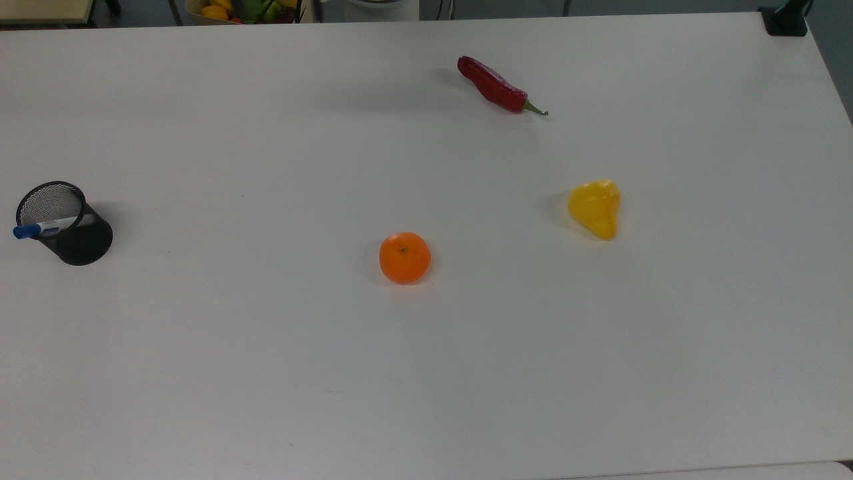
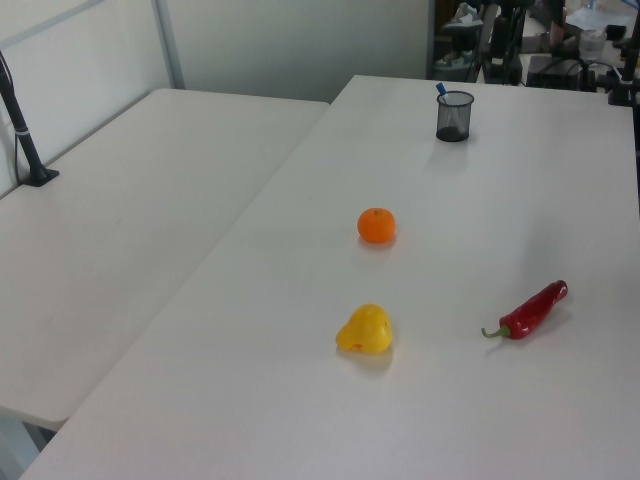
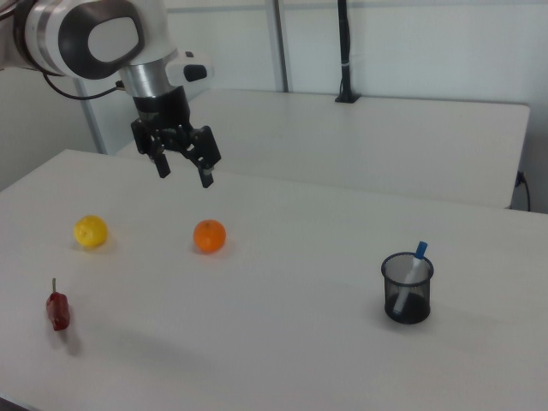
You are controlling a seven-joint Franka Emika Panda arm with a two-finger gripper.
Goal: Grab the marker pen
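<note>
Top view: marker pen (image 1: 45, 227) stands tilted in a black mesh cup (image 1: 70, 230) at the top view's far left edge of the white table (image 1: 266, 367); blue cap pokes over the cup's rim toward the top view's left. Orange (image 1: 404, 257) near table centre, yellow pear-shaped fruit (image 1: 595, 208) to the top view's right of it, red chili pepper (image 1: 496, 87) toward the upper edge. All three well apart from the cup.

Left view: mesh cup (image 2: 454, 116) sits far back on the table, pen's blue cap (image 2: 440, 88) showing above the rim. Orange (image 2: 377, 225), yellow fruit (image 2: 364, 330) and chili (image 2: 532, 310) lie nearer the camera.

Right view: gripper (image 3: 183, 171) hangs in the air above the table, fingers spread wide, nothing between them. It is above and slightly to the right view's left of the orange (image 3: 209, 235). Pen (image 3: 414, 264) leans in the cup (image 3: 407, 288) toward the right view's right side, well apart from the gripper, with the orange lying between the two. Yellow fruit (image 3: 90, 231) and chili (image 3: 57, 310) at the right view's left.
</note>
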